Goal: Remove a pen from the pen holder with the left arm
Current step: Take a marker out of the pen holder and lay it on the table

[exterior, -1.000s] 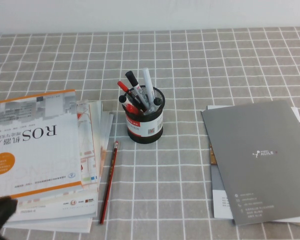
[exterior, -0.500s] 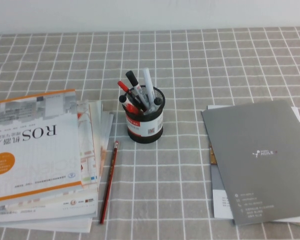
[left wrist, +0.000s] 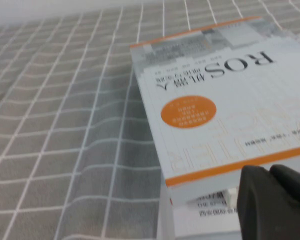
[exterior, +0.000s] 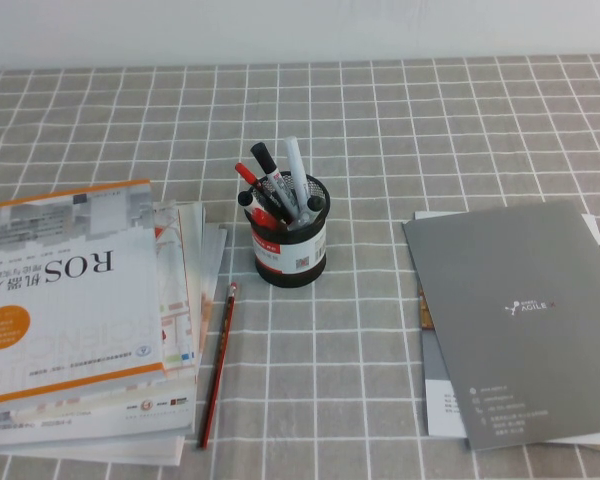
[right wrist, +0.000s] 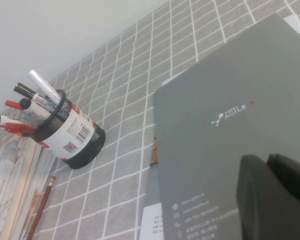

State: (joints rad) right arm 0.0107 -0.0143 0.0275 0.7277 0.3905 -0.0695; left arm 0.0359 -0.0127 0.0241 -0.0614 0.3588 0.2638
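well, only the left wrist view shows me the left gripper [left wrist: 271, 176], closed and empty, over the edge of the ros book [left wrist: 215, 105], which lies left of the pen holder [exterior: 290, 250]. the right gripper [right wrist: 268, 167] appears only in the right wrist view, above the grey folder [right wrist: 225, 115] lying right of the pen holder; its state i cannot tell. the pens [exterior: 278, 180] stand in the pen holder, a red pencil [exterior: 218, 362] lies just left of it, and open tablecloth [exterior: 370, 330] lies between the pen holder and the grey folder.
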